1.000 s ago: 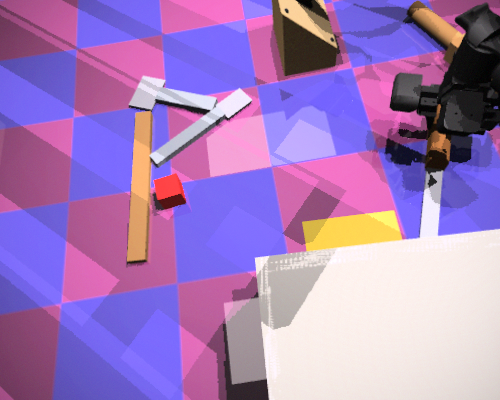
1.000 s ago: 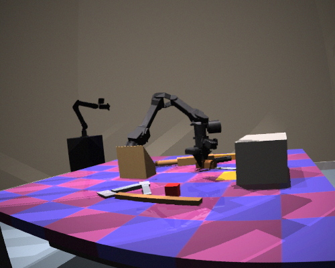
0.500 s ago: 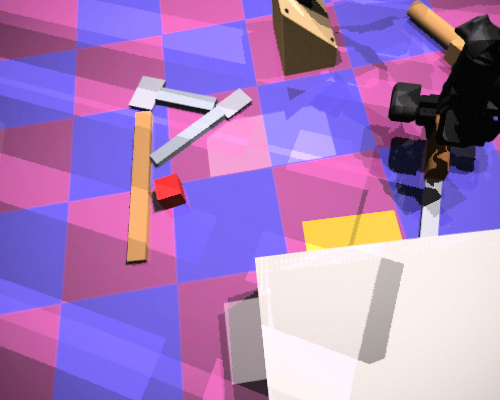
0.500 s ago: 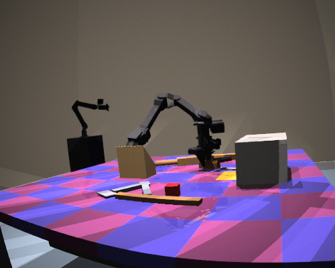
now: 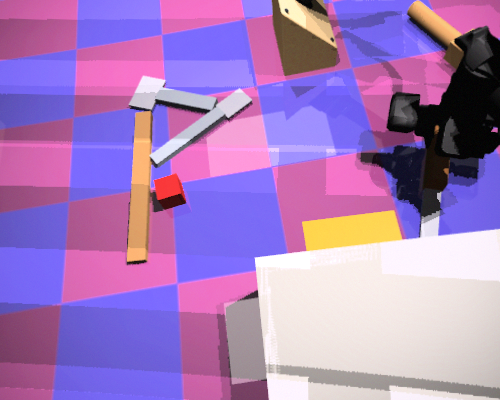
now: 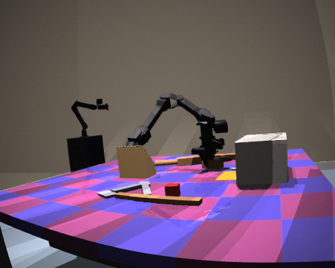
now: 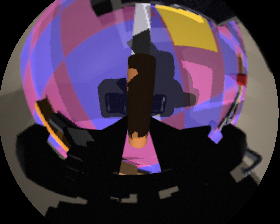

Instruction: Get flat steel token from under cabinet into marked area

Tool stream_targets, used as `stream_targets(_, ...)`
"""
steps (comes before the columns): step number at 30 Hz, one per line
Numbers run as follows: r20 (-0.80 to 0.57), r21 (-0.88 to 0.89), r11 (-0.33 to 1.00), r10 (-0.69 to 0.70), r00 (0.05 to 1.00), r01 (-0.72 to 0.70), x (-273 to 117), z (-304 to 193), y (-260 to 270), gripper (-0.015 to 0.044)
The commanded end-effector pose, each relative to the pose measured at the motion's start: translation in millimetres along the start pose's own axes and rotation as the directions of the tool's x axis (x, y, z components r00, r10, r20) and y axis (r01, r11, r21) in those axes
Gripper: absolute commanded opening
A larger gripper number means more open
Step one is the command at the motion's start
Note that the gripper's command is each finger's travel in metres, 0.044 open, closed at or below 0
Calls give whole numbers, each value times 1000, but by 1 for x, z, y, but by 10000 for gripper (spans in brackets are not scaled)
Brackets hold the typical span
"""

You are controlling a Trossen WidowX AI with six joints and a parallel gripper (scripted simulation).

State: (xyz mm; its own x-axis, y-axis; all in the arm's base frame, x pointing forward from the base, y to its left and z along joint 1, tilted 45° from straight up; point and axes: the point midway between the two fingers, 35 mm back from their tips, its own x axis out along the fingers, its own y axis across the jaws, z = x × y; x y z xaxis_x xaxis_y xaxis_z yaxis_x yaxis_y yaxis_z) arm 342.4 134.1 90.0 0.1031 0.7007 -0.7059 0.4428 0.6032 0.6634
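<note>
My gripper is shut on the brown wooden handle of a tool, low over the table in front of the cabinet. The tool's flat pale blade points toward the cabinet; in the top view its far part is hidden behind the cabinet top. The yellow marked area lies beside the blade, partly hidden by the cabinet. The steel token shows in no view, and neither do the vent slots.
A red cube lies beside a long wooden bar. Grey metal pieces lie near them. A wedge-shaped wooden block stands farther back. Another wooden handle lies behind my gripper.
</note>
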Motion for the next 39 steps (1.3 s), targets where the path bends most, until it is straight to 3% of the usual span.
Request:
stream_targets(1,2,-3,1000,0,1000,0,0,8,0,0)
stream_targets(39,3,-3,1000,-1,1000,1,1,31,-22,0)
